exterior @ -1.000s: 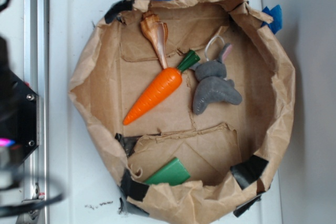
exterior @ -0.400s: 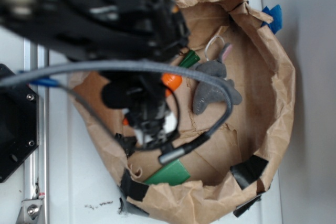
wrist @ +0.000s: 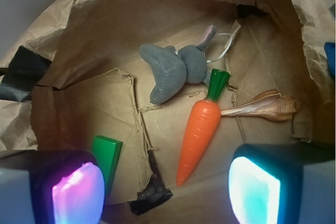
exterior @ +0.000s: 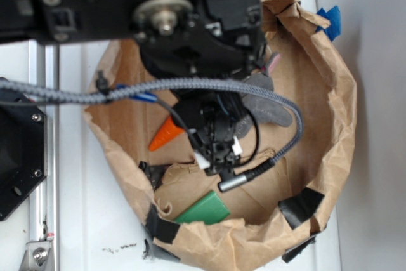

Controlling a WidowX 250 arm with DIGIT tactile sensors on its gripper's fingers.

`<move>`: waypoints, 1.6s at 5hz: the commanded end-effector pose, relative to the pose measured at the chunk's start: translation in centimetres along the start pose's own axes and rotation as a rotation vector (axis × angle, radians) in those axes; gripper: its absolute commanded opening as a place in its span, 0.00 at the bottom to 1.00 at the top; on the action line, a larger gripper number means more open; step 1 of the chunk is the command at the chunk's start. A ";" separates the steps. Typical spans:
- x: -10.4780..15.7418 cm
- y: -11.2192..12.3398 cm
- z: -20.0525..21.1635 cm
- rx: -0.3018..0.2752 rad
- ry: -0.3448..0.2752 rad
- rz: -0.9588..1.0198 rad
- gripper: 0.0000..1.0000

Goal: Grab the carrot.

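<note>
Paper, brown and crumpled, forms one shallow taped-up bag (exterior: 342,112) on the white table (exterior: 82,220) in the exterior view, and the black arm (exterior: 190,23) covers most of its floor. Only the orange tip of the one carrot (exterior: 166,135) shows left of the gripper (exterior: 219,150), which hangs over the bag's middle; one grey plush (exterior: 273,109) peeks out to the right and one flat green block (exterior: 204,209) lies near the lower rim. In the wrist view the gripper (wrist: 168,190) is spread wide, its two pads (wrist: 253,187) glowing at either lower corner, nothing between them. The carrot (wrist: 198,134) lies whole on the bag floor between and just beyond them, green stem beside the plush (wrist: 173,70) and touching one brown seashell (wrist: 262,107); the green block (wrist: 106,156) sits left.
</note>
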State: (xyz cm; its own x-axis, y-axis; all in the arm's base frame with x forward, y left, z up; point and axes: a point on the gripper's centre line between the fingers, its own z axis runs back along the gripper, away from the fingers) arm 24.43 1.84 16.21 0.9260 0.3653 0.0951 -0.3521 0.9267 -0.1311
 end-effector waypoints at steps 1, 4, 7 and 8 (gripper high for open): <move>0.4 0.8 1.0 -0.007 -0.035 0.023 1.00; 1.0 1.7 -9.1 0.022 -0.082 0.214 1.00; 0.1 3.1 -10.5 0.037 -0.060 0.288 1.00; 0.0 3.5 -10.6 0.056 -0.057 0.300 1.00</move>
State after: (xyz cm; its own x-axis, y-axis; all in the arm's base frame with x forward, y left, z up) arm 24.76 3.21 4.75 0.7941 0.5995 0.1000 -0.5919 0.8002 -0.0969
